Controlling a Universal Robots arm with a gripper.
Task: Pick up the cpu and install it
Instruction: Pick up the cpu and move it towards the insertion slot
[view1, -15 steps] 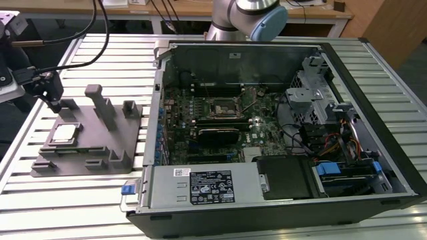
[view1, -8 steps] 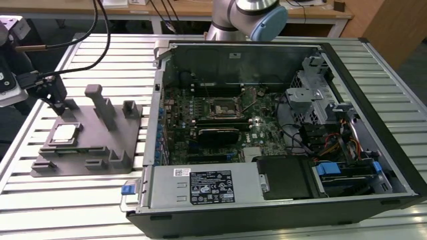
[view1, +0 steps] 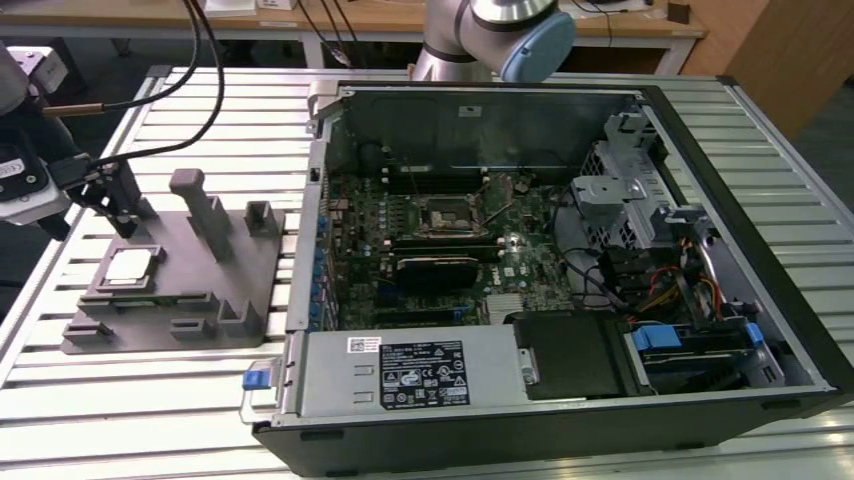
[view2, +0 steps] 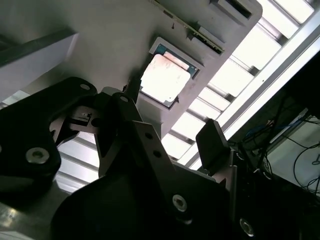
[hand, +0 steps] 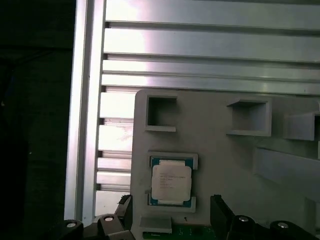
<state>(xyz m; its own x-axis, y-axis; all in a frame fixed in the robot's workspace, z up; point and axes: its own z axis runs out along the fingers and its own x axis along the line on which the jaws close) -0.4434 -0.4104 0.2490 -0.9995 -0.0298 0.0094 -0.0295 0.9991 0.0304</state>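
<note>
The cpu is a small square chip with a pale metal top. It lies flat in a recess of the grey tray at the exterior view's left, and it shows in both wrist views. My gripper hangs just above the tray, a little behind the chip. It is open, with one dark finger on each side and nothing between them. The motherboard's socket sits in the middle of the open computer case.
The tray carries upright posts just to the exterior view's right of my gripper. A black finned block lies on the motherboard below the socket. The slatted metal table has a raised edge rail beside the tray.
</note>
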